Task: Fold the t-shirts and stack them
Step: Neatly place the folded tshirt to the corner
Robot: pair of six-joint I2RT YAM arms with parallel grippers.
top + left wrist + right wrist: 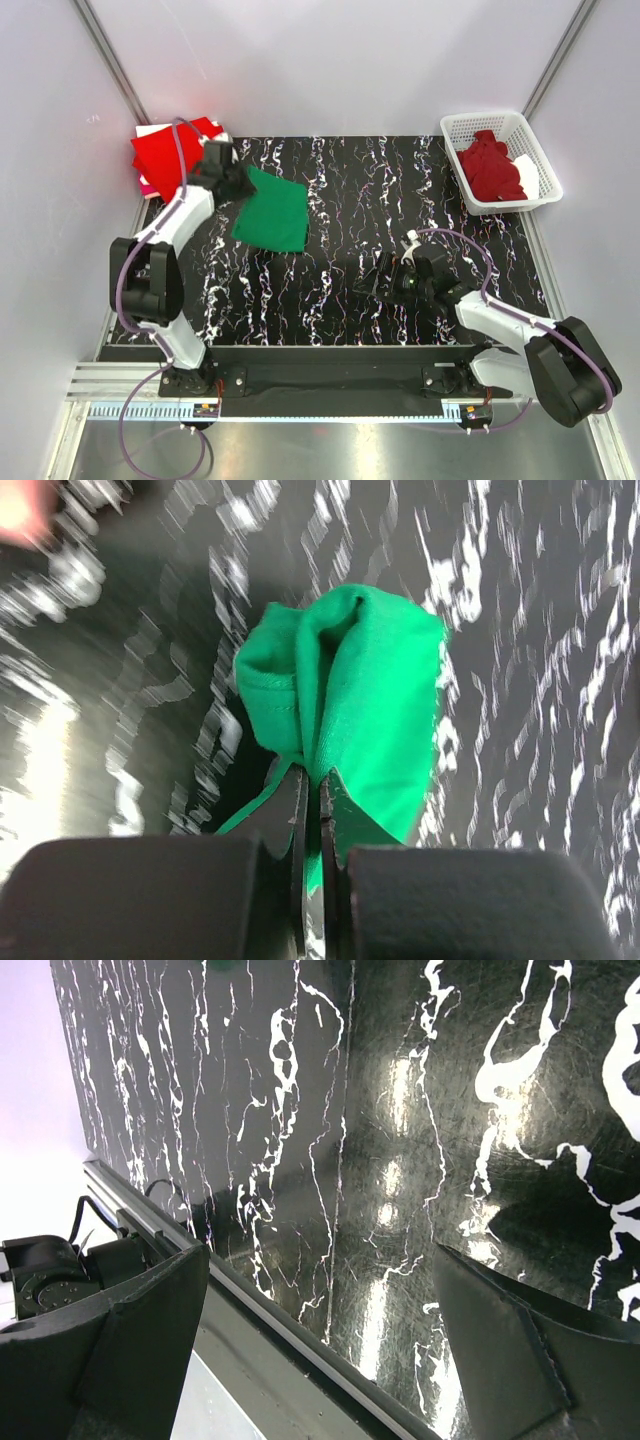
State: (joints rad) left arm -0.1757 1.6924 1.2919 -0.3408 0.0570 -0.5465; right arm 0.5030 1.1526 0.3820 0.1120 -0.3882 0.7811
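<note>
The green t-shirt [370, 680], clamped in the left hand [311, 780].
We see the right hand [320, 1260] spread apart (over the tabletop [400, 1110]).

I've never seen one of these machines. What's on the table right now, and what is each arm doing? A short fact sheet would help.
Left gripper: shut on the green t-shirt, pinching a bunched edge
Right gripper: open, empty, close to the table
Red t-shirt: folded, at the far-left corner
Basket: far-right corner, holds a maroon t-shirt and a white garment
</note>
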